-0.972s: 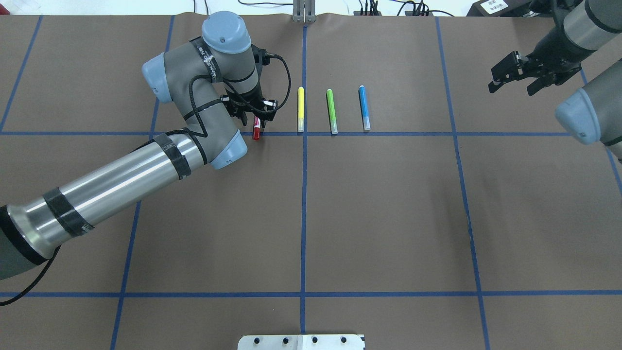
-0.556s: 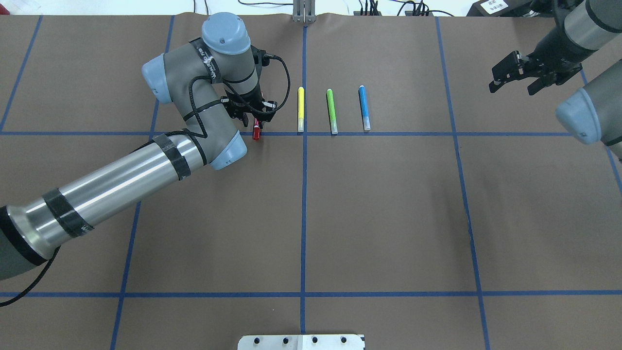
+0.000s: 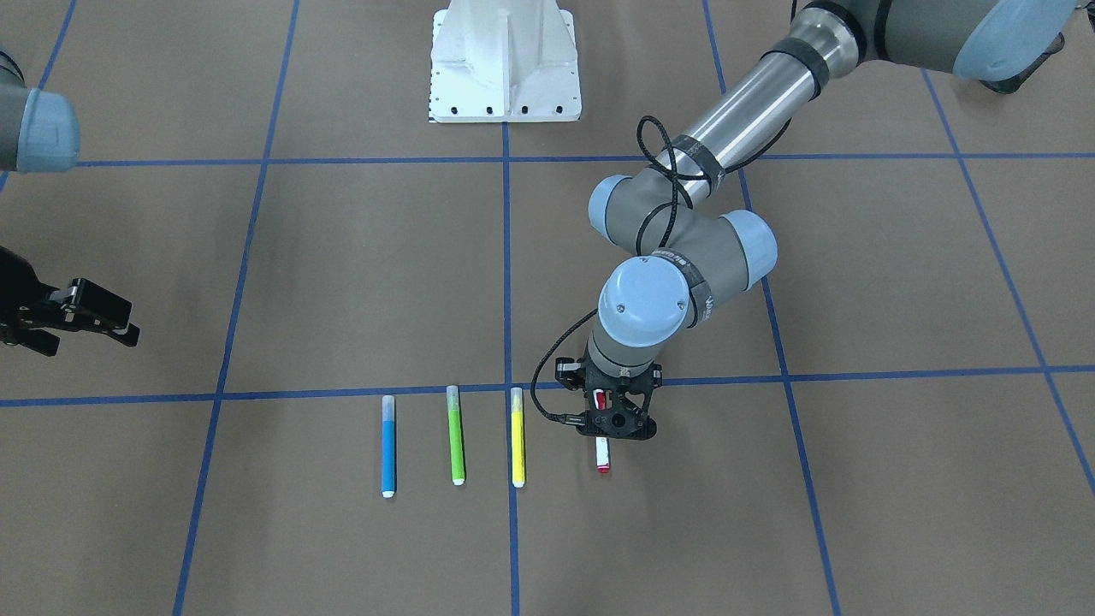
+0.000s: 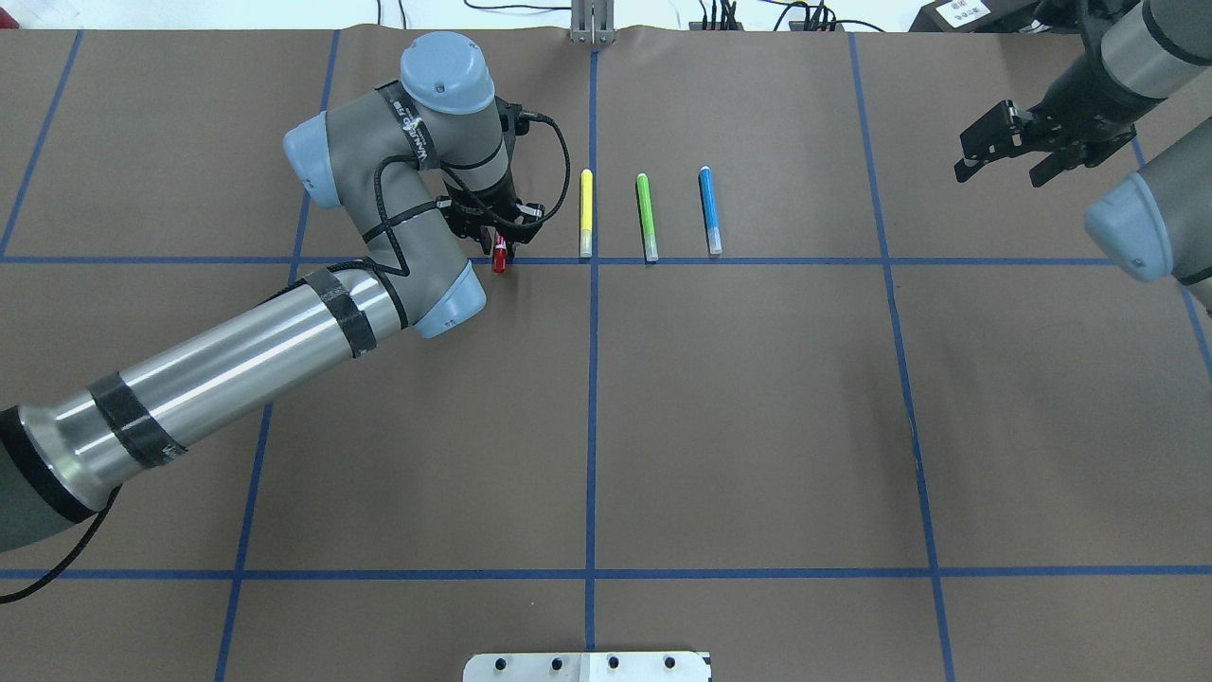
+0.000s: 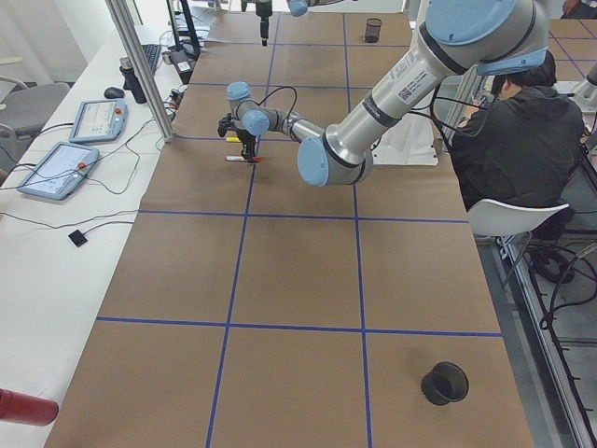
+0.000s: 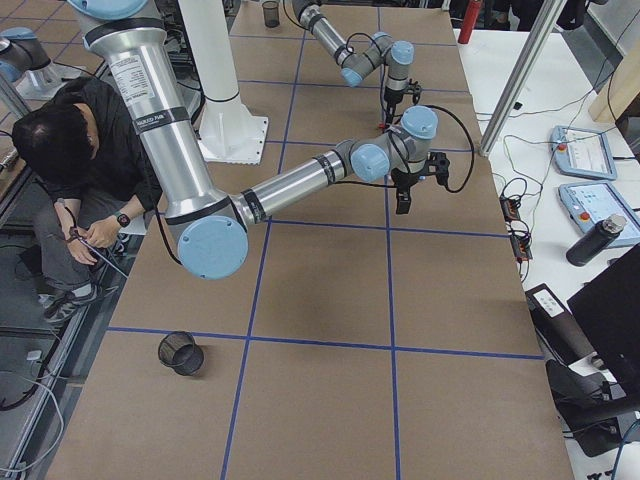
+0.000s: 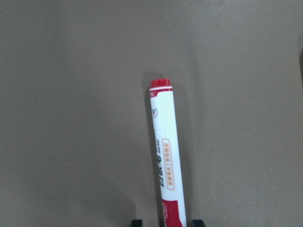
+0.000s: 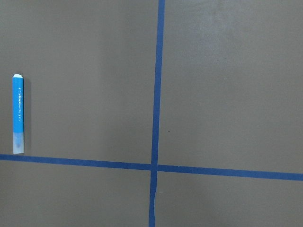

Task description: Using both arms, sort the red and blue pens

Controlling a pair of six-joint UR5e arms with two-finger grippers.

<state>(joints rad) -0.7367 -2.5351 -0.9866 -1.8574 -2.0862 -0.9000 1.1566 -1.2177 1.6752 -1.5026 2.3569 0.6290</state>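
Red pen (image 7: 165, 156): left of centre in the overhead frame, apparently lying on the worktop (image 4: 757, 426).
Left fingers (image 7: 137, 222): straddling it near the cap — seemingly not clamped yet.
Blue pen (image 4: 708, 210): untouched, right end of the row.
Right fingers (image 4: 983, 140): spread, empty, upper right — well apart.
Progress: neither pen sorted; both pickups remain.

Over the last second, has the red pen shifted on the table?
No. The red pen still lies with its cap across the blue tape line at the same spot.
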